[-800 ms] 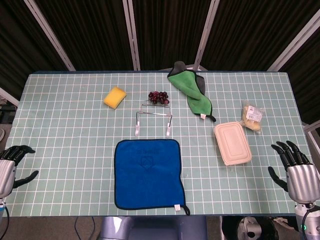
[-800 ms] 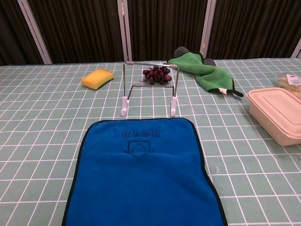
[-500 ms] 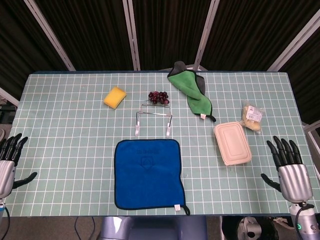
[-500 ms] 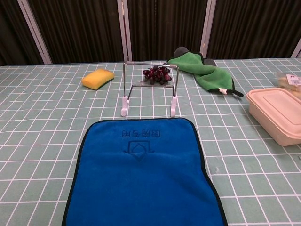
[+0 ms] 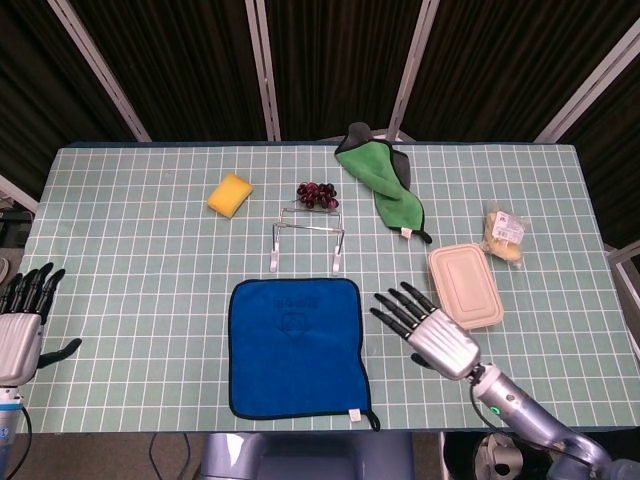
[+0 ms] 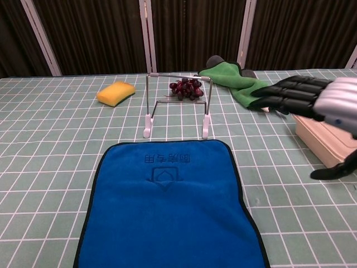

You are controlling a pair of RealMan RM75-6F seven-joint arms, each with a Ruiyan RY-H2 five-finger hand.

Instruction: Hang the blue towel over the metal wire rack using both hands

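Note:
The blue towel (image 5: 296, 346) (image 6: 167, 208) lies flat on the table's front middle, a white tag at its near right corner. Just behind it stands the metal wire rack (image 5: 307, 234) (image 6: 177, 104) on white feet, bare. My right hand (image 5: 428, 328) (image 6: 312, 100) hovers open, fingers spread and pointing left, just right of the towel's far right corner, not touching it. My left hand (image 5: 22, 322) is open at the table's left front edge, far from the towel; the chest view does not show it.
A yellow sponge (image 5: 230, 193), dark grapes (image 5: 318, 194) and a green cloth (image 5: 385, 176) lie behind the rack. A beige lidded box (image 5: 465, 286) sits beside my right hand, a snack packet (image 5: 505, 233) beyond it.
My right hand has swept in from the table's right edge to just beside the towel's right side. My left hand shifted only slightly. Towel and rack are unmoved.

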